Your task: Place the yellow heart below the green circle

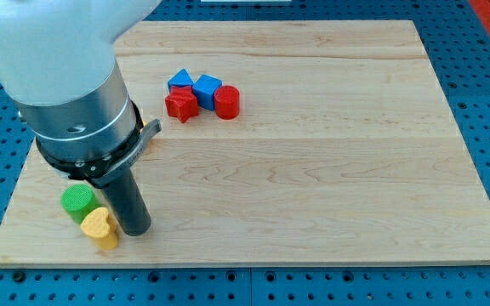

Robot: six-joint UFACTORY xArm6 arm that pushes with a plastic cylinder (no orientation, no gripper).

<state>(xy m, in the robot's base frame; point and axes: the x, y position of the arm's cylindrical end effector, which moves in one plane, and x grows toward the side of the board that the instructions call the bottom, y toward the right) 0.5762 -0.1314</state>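
The yellow heart (pixel 100 228) lies near the board's bottom left corner. The green circle (pixel 77 202) sits just above and to the left of it, touching or nearly touching. My tip (pixel 135 231) is at the end of the dark rod, right beside the yellow heart on its right side, apparently touching it. The arm's large grey body covers the view's upper left.
A cluster of blocks sits at the upper middle-left: a blue block (pixel 180 82), a blue cube (pixel 207 89), a red star-like block (pixel 181 105) and a red cylinder (pixel 226 101). The wooden board (pixel 330 170) rests on a blue pegboard; its bottom edge is close below the heart.
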